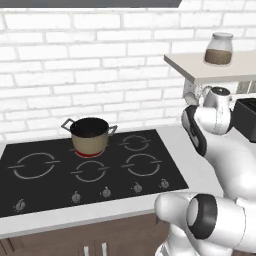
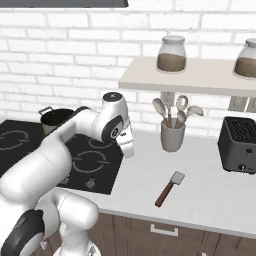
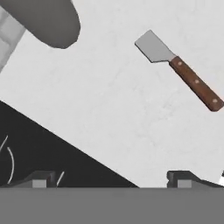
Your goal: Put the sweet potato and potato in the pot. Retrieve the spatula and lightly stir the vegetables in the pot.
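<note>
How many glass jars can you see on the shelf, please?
2: one jar near the shelf's left end, above the utensil holder; another jar at the picture's right edge, partly cropped. More may sit beyond the frame.

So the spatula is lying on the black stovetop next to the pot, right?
Not quite. The spatula lies on the white counter, right of the stovetop and far from the pot, as the right base view shows.

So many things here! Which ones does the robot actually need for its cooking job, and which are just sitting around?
Needed:
- pot on the stove
- spatula on the counter
- gripper, open

Just sitting around:
- utensil holder with spoons
- two jars on the shelf
- toaster
</note>
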